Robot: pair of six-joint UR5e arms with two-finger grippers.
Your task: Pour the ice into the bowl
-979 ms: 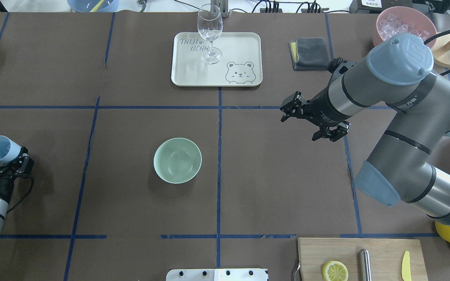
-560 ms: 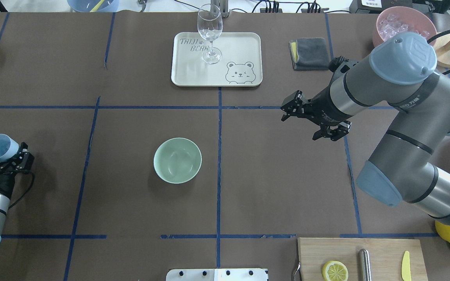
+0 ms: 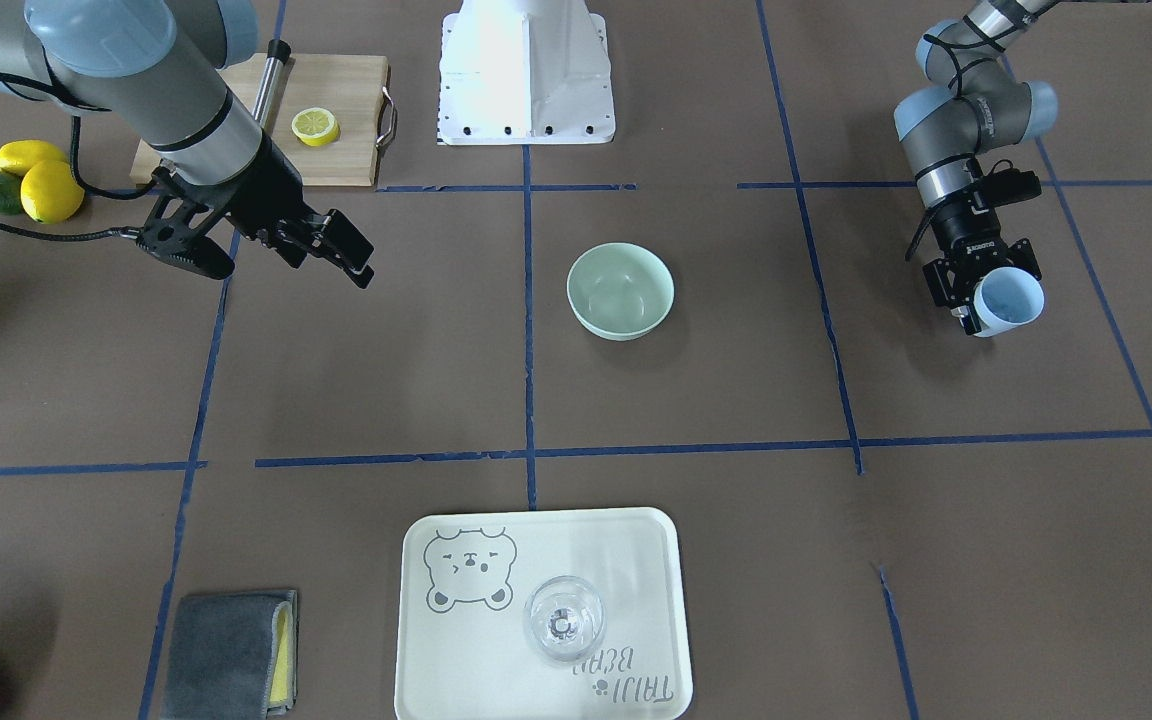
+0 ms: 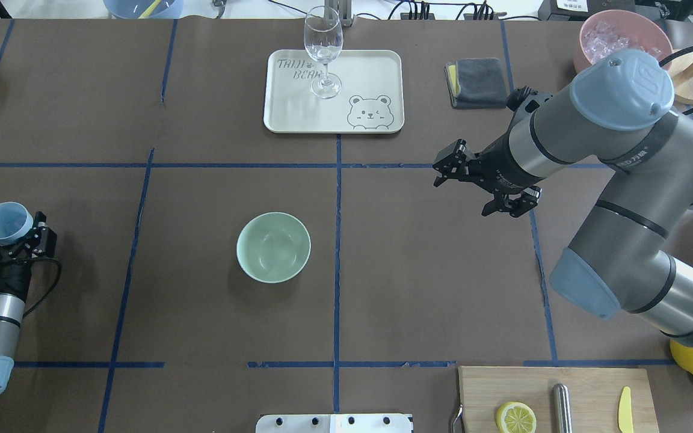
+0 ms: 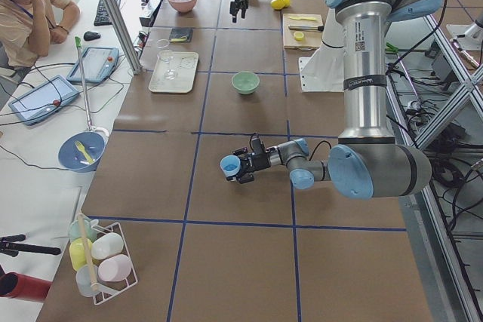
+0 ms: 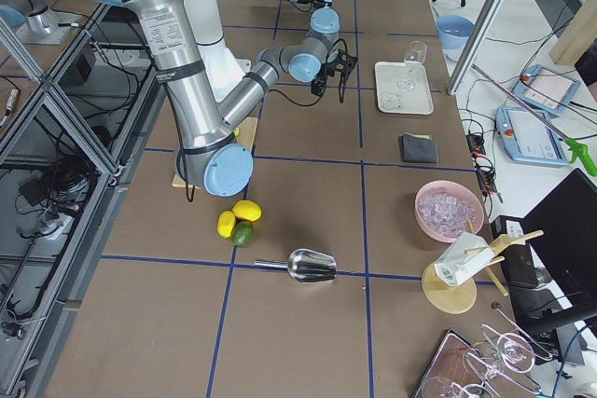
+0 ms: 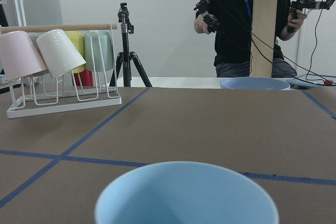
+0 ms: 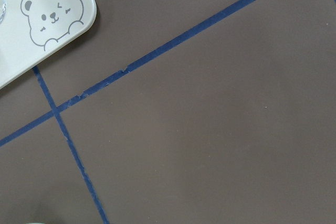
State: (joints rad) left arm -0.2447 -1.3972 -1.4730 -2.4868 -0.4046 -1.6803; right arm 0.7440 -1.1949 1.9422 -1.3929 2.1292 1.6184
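Note:
The pale mint-green bowl (image 4: 273, 247) (image 3: 620, 291) stands upright near the table's middle. Only faint glints show on its inside. I cannot make out the ice in the bowl or in the cup. My left gripper (image 4: 11, 237) (image 3: 978, 300) is far to the bowl's left, just starting to close around a light blue cup (image 4: 3, 221) (image 3: 1008, 299) whose mouth tips outward. That cup's rim (image 7: 186, 192) fills the bottom of the left wrist view. My right gripper (image 4: 462, 196) (image 3: 286, 272) hangs open and holds nothing, to the right of the bowl and beyond it.
A cream bear tray (image 4: 376, 66) carries a wine glass (image 4: 323, 51) at the back. A grey cloth (image 4: 479, 81) and a pink bowl of ice (image 4: 623, 36) sit back right. A cutting board (image 4: 593, 385) and lemons (image 4: 692, 358) are front right.
My left gripper has turned the blue cup toward upright and shifted it slightly away from me. The right arm has barely moved and the bowl has stayed put.

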